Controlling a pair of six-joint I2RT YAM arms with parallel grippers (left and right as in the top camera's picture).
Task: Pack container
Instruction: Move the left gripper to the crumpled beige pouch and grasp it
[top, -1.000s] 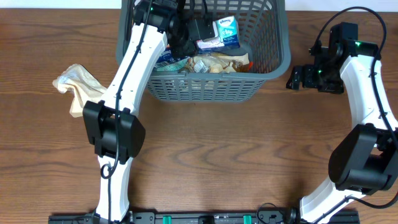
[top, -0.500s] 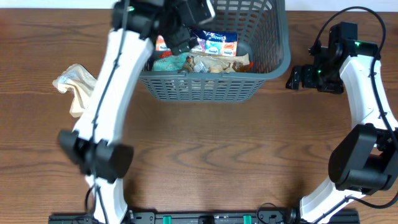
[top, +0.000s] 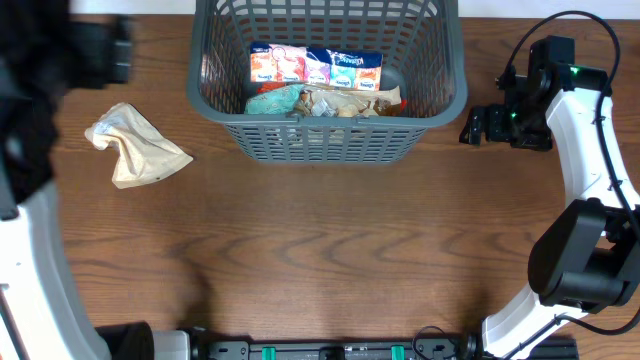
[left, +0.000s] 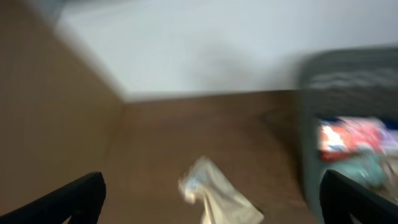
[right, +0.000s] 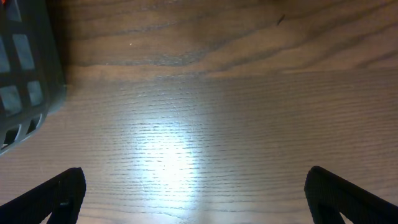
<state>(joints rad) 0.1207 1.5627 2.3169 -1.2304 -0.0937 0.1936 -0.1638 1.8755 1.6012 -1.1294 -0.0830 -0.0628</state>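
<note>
The container, a dark grey lattice basket, stands at the back middle of the table and holds a row of colourful snack packs above a teal and a brown pack. Its blurred wall shows in the left wrist view, and a corner in the right wrist view. A crumpled beige pack lies on the table left of it. My left gripper, motion-blurred, is at the far left back, open above the beige pack. My right gripper stands open over bare wood right of the container.
The left arm sweeps down the far left edge, blurred. The right arm curves along the right side. A pale wall lies beyond the table's back edge.
The left arm has swung out of the container to the far left, and its gripper has opened. A row of snack packs now lies in the container. The right arm has not moved.
</note>
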